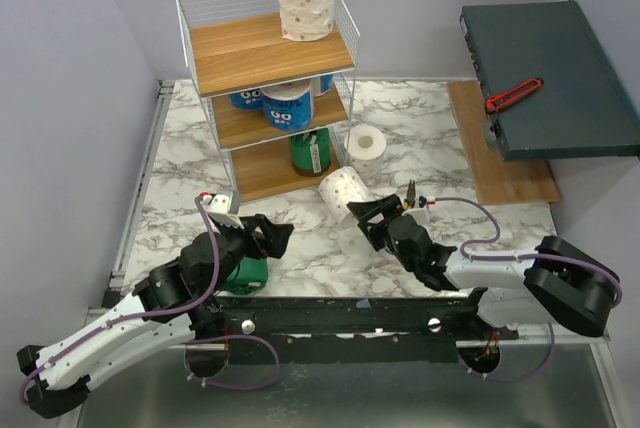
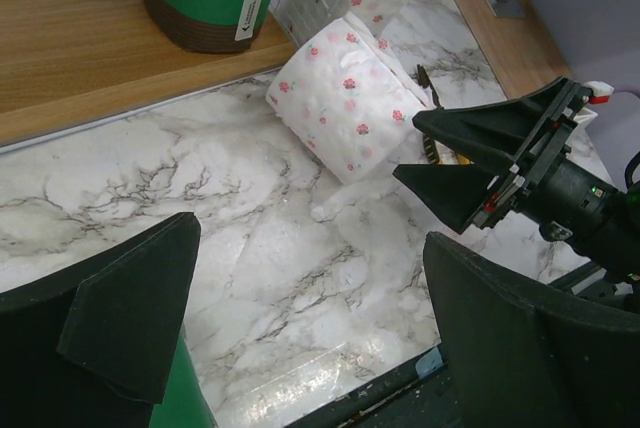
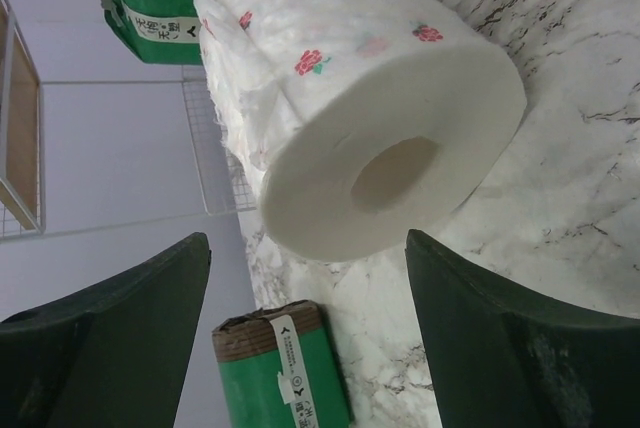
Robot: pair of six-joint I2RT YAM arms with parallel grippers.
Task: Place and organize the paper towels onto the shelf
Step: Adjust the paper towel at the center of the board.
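The speckled roll [image 1: 343, 190] lies on its side on the marble table [image 1: 180, 198], just in front of the shelf [image 1: 240, 53] near the right corner of its bottom tier. Its hollow core faces our right wrist camera. It is white, fat and soft-looking, dotted with pink-red roses, and its loose outer sheet is ruffled.

We judge the step to be the grasp. The right gripper [image 1: 366, 218] has its jaws apart, just short of the roll's near end, touching nothing. The next move calls for closing gently across the body, then lifting it to a free board.

Front-left of the shelf, the left gripper [image 1: 272, 236] is wide open and empty, beside a green-wrapped roll [image 1: 243, 273].
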